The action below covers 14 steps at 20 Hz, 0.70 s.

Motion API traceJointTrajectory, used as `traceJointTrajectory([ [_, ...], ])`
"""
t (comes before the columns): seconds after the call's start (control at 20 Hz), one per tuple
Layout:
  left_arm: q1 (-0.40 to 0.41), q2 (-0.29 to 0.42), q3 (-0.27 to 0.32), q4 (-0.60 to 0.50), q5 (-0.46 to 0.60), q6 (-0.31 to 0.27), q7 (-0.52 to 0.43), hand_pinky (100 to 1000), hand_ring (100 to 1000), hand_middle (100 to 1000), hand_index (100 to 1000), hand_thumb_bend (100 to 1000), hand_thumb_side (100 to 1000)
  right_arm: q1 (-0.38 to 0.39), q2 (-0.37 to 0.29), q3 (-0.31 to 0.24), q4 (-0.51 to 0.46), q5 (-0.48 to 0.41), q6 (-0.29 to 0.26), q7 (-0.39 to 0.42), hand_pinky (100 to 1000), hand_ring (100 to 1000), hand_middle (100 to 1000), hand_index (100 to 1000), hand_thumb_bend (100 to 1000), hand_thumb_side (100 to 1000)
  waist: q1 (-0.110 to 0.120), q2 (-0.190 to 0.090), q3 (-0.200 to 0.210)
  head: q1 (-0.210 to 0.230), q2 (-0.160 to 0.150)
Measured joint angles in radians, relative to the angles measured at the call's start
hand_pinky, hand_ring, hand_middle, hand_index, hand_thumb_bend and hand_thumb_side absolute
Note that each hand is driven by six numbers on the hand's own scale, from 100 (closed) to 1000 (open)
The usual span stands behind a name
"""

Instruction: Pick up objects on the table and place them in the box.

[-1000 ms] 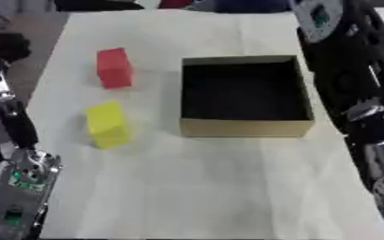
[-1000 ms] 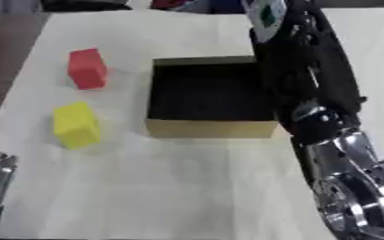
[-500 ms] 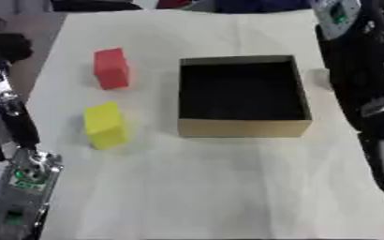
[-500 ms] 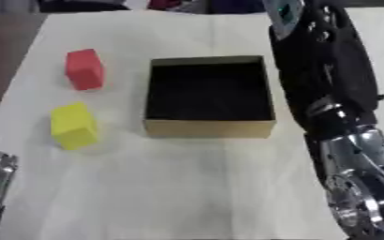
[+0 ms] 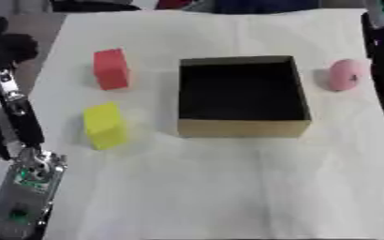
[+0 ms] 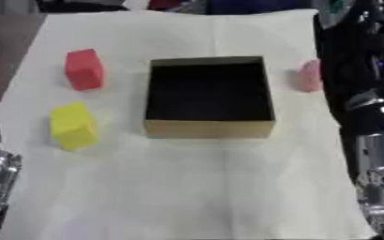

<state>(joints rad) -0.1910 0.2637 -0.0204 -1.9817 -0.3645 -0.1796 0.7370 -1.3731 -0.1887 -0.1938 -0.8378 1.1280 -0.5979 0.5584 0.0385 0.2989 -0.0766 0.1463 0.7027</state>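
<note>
Right hand cannot be seen, only its arm [image 6: 355, 93] right of the box [image 5: 243, 126]; its fingers I cannot tell. Pink object [image 5: 343, 75] lies just right of the box: I would descend straight above it, then close around it.

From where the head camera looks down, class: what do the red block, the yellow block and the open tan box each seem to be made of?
Red block and yellow block: probably foam or painted wood, with matte, even colour and soft edges. Open tan box: likely cardboard, with thin walls, dull brown sides and a dark inside.
</note>
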Motion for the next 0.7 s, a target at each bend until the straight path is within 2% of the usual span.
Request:
traceJointTrajectory([
  [0.3, 0.006, 0.0, 0.001, 0.0, -0.004, 0.003, 0.003, 628, 615, 562, 807, 195, 1000, 0.055, -0.068, 0.005, -0.022, -0.059, 0.002, 0.002, 946, 989, 909, 940, 444, 930, -0.001, 0.0, -0.006, 0.011, 0.0],
  [0.5, 0.006, 0.0, 0.001, 0.0, -0.005, 0.004, 0.005, 628, 615, 562, 806, 195, 1000, 0.081, -0.101, 0.016, -0.039, -0.084, -0.002, -0.002, 944, 989, 892, 956, 543, 832, -0.001, -0.001, -0.009, 0.018, 0.0],
  [0.7, 0.006, 0.0, 0.001, 0.0, -0.006, 0.005, 0.006, 628, 615, 562, 806, 195, 1000, 0.101, -0.126, 0.023, -0.052, -0.093, -0.006, -0.005, 946, 992, 900, 948, 574, 800, -0.001, -0.001, -0.014, 0.021, 0.0],
])
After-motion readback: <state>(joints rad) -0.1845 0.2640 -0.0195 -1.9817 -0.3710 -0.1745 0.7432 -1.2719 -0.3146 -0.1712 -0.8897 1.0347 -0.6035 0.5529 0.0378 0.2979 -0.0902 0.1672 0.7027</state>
